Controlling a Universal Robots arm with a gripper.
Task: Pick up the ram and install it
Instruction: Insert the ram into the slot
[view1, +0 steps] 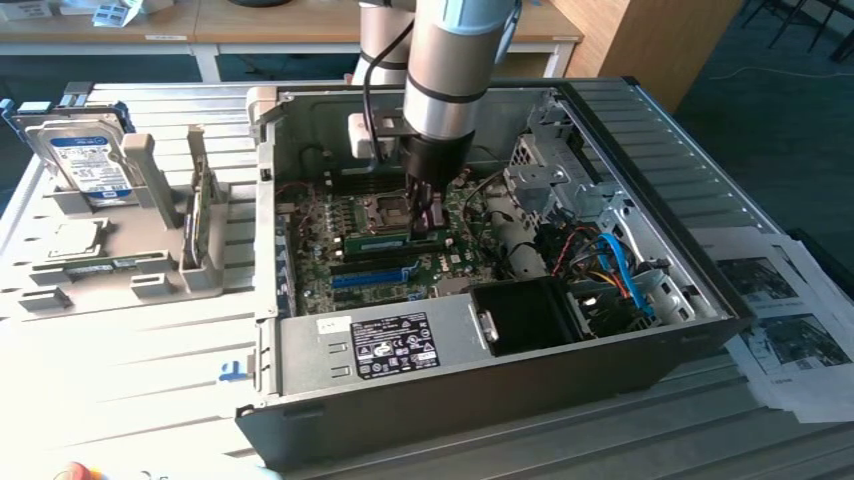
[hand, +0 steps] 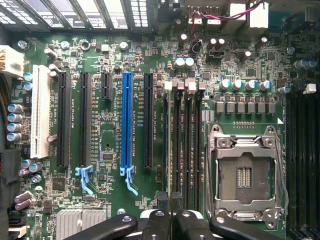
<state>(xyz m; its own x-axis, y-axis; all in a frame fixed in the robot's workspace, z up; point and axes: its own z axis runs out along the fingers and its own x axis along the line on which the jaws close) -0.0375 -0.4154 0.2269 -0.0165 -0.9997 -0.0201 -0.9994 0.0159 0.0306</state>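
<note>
The ram (view1: 390, 241) is a long green stick, and my gripper (view1: 427, 225) is shut on it near one end. It hangs level just above the motherboard inside the open computer case (view1: 454, 345), beside the CPU socket (view1: 390, 210). In the wrist view the ram (hand: 170, 145) appears edge-on as a thin line running out from between my fingertips (hand: 163, 201). It lies along the row of black memory slots (hand: 186, 145), over the one nearest the blue slot (hand: 127, 120). Whether it touches the slot cannot be told.
A silver-and-blue hard drive (view1: 83, 160) stands in the grey parts tray (view1: 147, 285) at the exterior view's left. Red, blue and black cables (view1: 614, 265) and a black fan housing (view1: 534, 315) fill the case's right half. Printed papers (view1: 787, 320) lie to its right.
</note>
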